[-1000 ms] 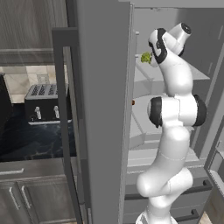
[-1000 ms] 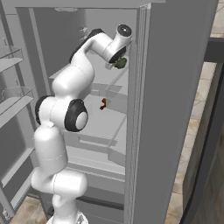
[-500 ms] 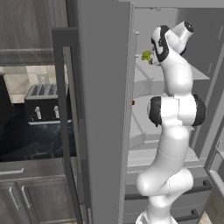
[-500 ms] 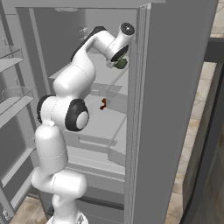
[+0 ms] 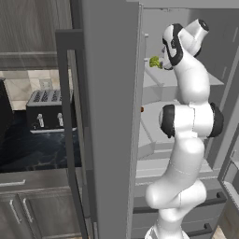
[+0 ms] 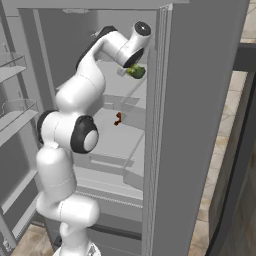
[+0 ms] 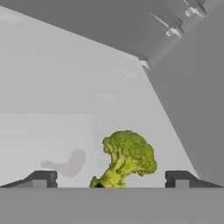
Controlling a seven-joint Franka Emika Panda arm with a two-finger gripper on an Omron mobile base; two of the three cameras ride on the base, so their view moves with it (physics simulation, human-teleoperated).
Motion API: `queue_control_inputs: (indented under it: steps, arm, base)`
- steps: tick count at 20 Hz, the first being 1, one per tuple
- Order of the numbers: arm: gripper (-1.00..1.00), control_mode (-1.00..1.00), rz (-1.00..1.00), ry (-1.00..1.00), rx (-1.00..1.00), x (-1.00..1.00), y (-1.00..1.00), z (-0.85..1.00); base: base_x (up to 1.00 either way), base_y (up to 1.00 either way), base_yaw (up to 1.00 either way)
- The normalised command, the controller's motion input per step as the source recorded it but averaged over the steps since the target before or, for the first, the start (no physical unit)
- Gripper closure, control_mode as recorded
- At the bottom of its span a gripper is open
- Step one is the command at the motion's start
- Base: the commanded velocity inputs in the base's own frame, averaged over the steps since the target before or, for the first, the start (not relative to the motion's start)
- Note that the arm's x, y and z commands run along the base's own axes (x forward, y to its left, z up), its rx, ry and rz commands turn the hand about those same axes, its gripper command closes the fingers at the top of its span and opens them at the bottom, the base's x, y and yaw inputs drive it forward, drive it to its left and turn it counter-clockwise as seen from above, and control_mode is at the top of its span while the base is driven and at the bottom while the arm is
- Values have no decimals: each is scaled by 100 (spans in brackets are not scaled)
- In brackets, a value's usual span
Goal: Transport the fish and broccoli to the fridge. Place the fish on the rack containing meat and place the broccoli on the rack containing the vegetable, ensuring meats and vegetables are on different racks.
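Observation:
The green broccoli (image 7: 124, 159) stands on the upper fridge rack (image 7: 65, 113), between the two spread fingertips (image 7: 41, 178) of my gripper (image 7: 109, 180), which is open and touches it on neither side. From the base cameras, the broccoli (image 5: 155, 62) (image 6: 136, 72) sits around the middle of that upper rack, right at the gripper (image 6: 130, 71). A small reddish-brown item (image 6: 118, 119) (image 5: 142, 109) lies on the rack below; I cannot tell whether it is the fish or the meat.
The open fridge door (image 5: 112, 116) stands just left of the arm, its edge close to the hand. A toaster (image 5: 44, 109) sits on the dark counter further left. Door shelves (image 6: 12, 65) hang at the far left of the right base view.
The jaws have gone from shut on the broccoli to wide open, letting it go on the upper rack. The hand has barely shifted.

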Motion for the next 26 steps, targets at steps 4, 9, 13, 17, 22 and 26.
queue_control_inputs:
  steps: [4, 9, 13, 17, 22, 26]
  arm:
    - [-100, -100, 0, -1, 0, -41, 36, 1]
    - [-100, -100, 0, -10, 0, -53, 28, 0]
    - [-100, -100, -1, -10, 2, -71, 19, 0]
    - [-100, -100, 0, -4, 4, -75, 26, 0]
    - [-100, -100, -1, -1, 1, -92, 25, 0]
    - [-100, -100, -2, 0, 0, -100, 19, 0]
  base:
    - [0, 0, 0]
    - [0, 0, 0]
    - [0, 0, 0]
    - [0, 0, 0]
    - [0, 0, 0]
    - [0, 0, 0]
